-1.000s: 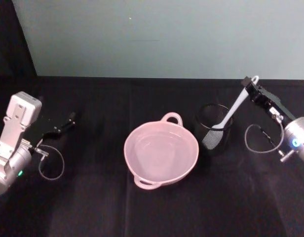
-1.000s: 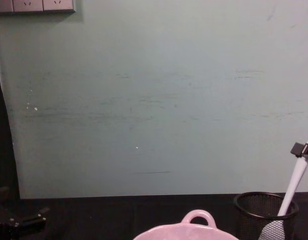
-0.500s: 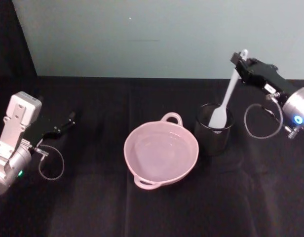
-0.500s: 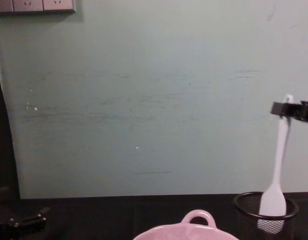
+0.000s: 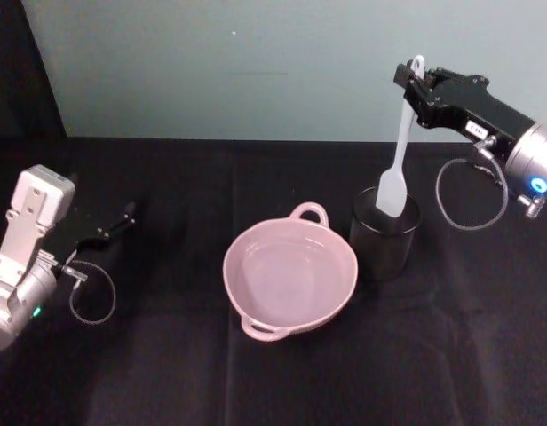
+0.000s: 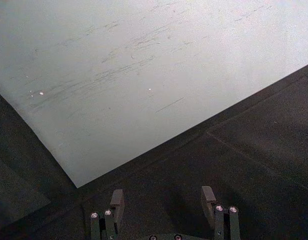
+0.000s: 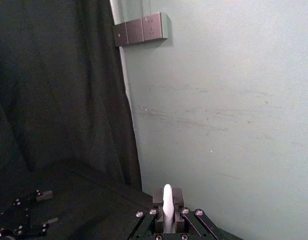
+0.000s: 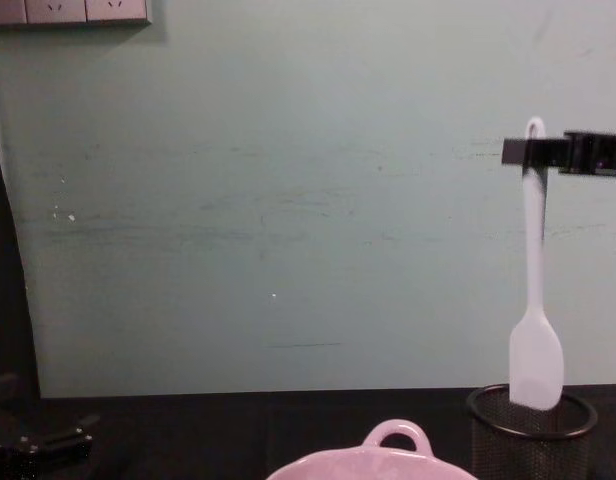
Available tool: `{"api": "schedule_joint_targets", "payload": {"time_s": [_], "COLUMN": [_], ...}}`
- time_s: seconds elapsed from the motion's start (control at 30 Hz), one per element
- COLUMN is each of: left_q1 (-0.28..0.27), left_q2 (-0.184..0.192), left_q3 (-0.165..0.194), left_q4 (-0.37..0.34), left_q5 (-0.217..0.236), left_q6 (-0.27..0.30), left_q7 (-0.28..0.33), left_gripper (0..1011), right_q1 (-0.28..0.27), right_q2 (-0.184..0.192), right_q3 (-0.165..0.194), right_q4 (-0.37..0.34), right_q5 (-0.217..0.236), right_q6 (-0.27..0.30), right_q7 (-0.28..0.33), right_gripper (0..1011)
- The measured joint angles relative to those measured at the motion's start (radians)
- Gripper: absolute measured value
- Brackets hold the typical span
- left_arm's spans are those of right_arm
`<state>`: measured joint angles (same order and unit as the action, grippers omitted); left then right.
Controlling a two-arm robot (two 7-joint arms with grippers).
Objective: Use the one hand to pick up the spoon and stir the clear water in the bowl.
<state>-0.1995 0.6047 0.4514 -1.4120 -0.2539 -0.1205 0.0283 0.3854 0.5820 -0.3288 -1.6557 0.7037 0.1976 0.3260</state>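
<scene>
Now, the step: the right hand [image 5: 412, 84], in the upper right of the head view, is pinching the spoon [image 5: 400, 151] by the top of its handle above the black mesh cup [image 5: 384, 244]. The job in hand looks to be bringing it across to the bowl [image 5: 231, 266].
Spoon: it is hanging upright, head down, its lower edge sitting about level with the cup's rim at the lower right of the chest view. Whether it is quite clear of the mesh is hard to tell.
Bowl: it is sitting at the centre of the head view on the black desk [image 5: 256, 382], just beside the cup.
Doing it well: the head likely needs raising fully clear of the rim before any sideways travel toward frame centre, then lowering into the bowl without striking its side. With the grip so near the handle's end, slow, small circles should be guarding against swing or slip.
In the way: the cup's rim is standing nearest the spoon's head and could be snagged or tipped. The grey cable [image 5: 469, 200] is looping below the wrist, apart from both.
Left hand [image 5: 122, 217]: it is lying parked at the left of the head view, fingers [image 6: 116, 202] spread, gripping nothing, well apart from the bowl.
</scene>
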Motion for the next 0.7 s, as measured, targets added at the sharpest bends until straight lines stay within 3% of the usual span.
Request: {"api": "schedule_joint_targets", "payload": {"time_s": [0.7], "left_q1": [0.0], "left_q2": [0.0], "left_q3": [0.0], "left_q4": [0.0], "left_q5": [0.0], "left_q6": [0.0], "left_q7": [0.0], "left_gripper": [1011], "right_q1": [0.011], "right_q2": [0.008], "right_q3": [0.011], "right_q4": [-0.025], "right_q5": [-0.014], "right_q6": [0.018], "right_q7": [0.004], "right_gripper": [116]}}
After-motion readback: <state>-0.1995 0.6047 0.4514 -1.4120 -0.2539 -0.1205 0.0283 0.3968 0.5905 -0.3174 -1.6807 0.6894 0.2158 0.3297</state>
